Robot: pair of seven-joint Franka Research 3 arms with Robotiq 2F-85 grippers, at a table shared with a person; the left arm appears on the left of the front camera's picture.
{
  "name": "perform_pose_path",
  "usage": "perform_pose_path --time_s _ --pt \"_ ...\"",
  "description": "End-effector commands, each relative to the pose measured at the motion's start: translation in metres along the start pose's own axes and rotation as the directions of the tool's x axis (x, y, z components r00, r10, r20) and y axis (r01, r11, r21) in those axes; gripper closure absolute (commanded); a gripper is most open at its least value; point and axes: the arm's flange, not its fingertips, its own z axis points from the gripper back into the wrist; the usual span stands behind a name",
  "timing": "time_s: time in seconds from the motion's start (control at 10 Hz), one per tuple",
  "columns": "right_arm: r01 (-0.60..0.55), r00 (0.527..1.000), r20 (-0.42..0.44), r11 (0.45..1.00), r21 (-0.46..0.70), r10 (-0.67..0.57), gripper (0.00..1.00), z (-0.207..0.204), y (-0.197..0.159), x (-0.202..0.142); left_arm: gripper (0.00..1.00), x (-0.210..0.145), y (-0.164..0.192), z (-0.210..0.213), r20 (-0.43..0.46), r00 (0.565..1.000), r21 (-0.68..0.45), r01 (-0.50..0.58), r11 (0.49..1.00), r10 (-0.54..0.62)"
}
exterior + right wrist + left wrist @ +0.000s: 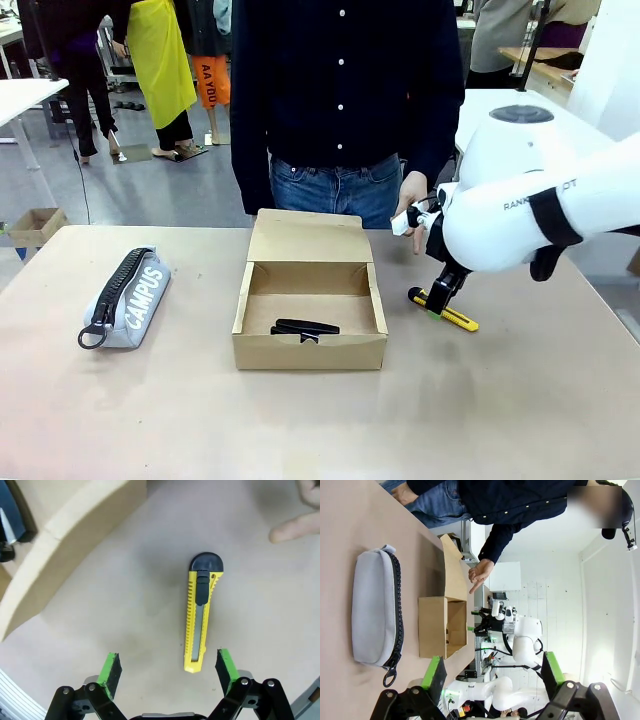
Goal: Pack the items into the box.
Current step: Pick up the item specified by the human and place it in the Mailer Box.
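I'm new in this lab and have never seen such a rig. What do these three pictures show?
Two white robot arms share a table with a person. The front picture looks across it at the person; the other two come from cameras on each wrist, looking along that gripper's green-padded fingers. On the table lie a grey CAMPUS pencil case, an open cardboard box with a flat black object inside, and a yellow utility knife. The right gripper hovers open over the knife; the left gripper is open too. Nothing is held. The person's hand points nearby.
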Motion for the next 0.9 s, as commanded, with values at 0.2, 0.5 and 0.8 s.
perform_pose_path --time_s 0.2,0.5,0.8 --pt "-0.063 0.998 0.015 0.995 0.076 0.062 0.00 -0.025 -0.027 0.010 0.00 -0.001 -0.002 0.000 0.001 1.000 -0.017 0.009 1.000 -0.009" --pt "-0.082 0.997 0.020 0.994 0.078 0.081 0.00 -0.040 -0.036 0.011 0.00 -0.001 -0.002 0.000 0.001 1.000 -0.017 0.009 1.000 -0.009" --pt "-0.090 0.996 0.026 0.990 0.110 0.088 0.00 -0.049 -0.044 0.012 0.00 -0.001 -0.002 0.000 0.001 1.000 -0.017 0.009 1.000 -0.009"
